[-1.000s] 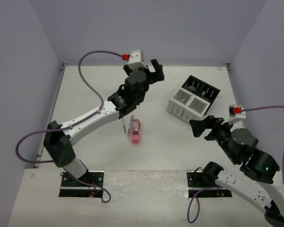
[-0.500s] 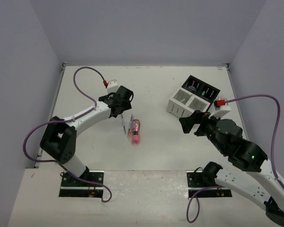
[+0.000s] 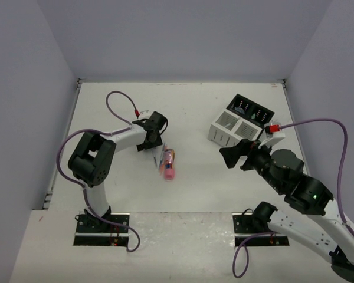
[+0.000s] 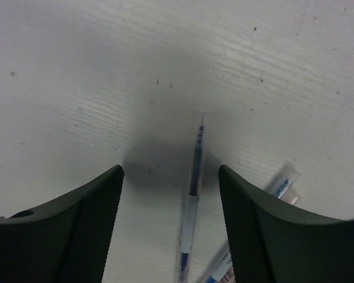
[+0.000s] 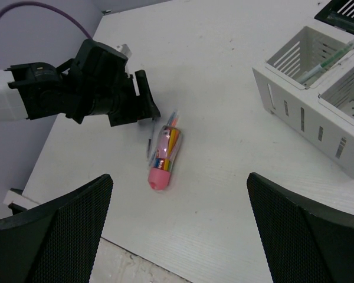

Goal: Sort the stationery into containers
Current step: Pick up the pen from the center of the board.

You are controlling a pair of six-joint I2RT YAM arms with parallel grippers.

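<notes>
L gripper (image 4: 169, 171): jaws spread, nothing clamped, low over table (image 3: 200, 106). It straddles a thin pen (image 4: 192, 206) lying flat btwn the two fingers (image 4: 88, 230); no contact seen on either side. 2nd pen (image 4: 281, 184) lies just right of it, angled. In top view both sit just left of pink cylinder (image 3: 169, 164), which lies on its side near table centre w/ rounded pink end toward arm bases.

R gripper (image 5: 180, 177): jaws wide, empty, held above table near front corner of organizer's white half (image 3: 233, 131). Black half (image 3: 252, 111) joins it on far side; small coloured bits show in its cells. R wrist view: a thin pen-like stick (image 5: 327, 62) leans in one white cell.
</notes>
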